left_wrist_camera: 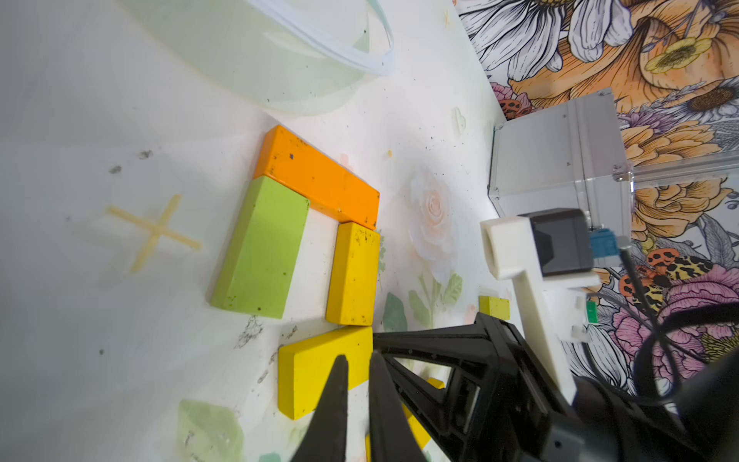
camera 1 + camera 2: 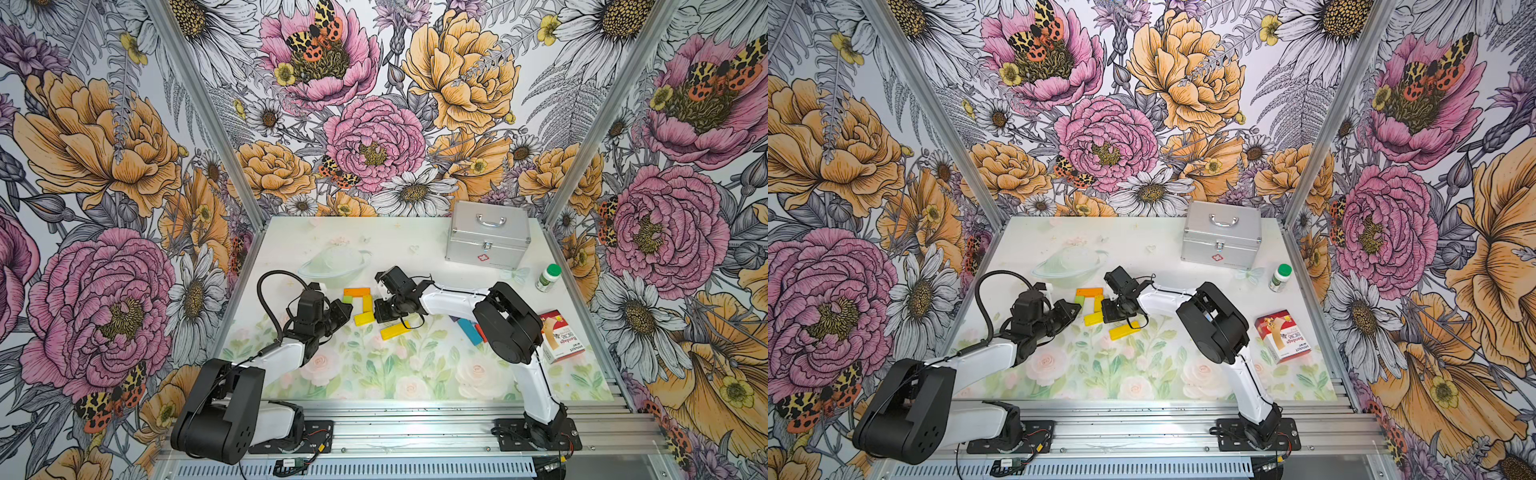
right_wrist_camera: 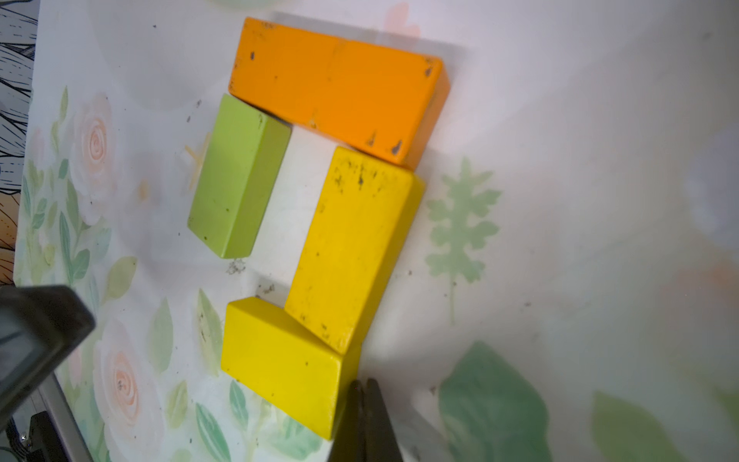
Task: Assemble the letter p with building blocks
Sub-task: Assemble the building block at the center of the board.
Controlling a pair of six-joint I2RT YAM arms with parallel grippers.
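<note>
Orange block (image 2: 356, 291) flat on the floral mat (image 2: 415, 374), at the far end of a small cluster between the two arms. Seen in both top views and both wrist views.

Butting against its long side, at one end, green block (image 3: 236, 176); at the other end, deep yellow block (image 3: 356, 248). Both at right angles to the orange one, side by side, with a strip of bare mat between them.

Touching the near end of the deep yellow block, bright yellow block (image 3: 280, 360), slightly askew and reaching toward the green side. Apart from the green block, so the ring is open at that corner.

Nearer the robot, apart from the cluster, loose yellow block (image 2: 395, 331), tilted, under the right wrist's cable. In a top view, blue and red blocks (image 2: 469, 330), mostly hidden behind the right arm's elbow.

Left gripper (image 1: 357, 358): fingers slightly parted, nothing between them, tips over the bright yellow block's face. Cannot tell whether touching it.

Right gripper (image 3: 364, 386): fingers pressed together, empty, just beside the bright yellow block's end. Contact unclear there too.

At the far right of the table, silver case (image 2: 488, 241), lid down, handle up. Toward the right edge, bottle (image 2: 548, 277) upright and carton (image 2: 561, 336), well apart from the cluster.
</note>
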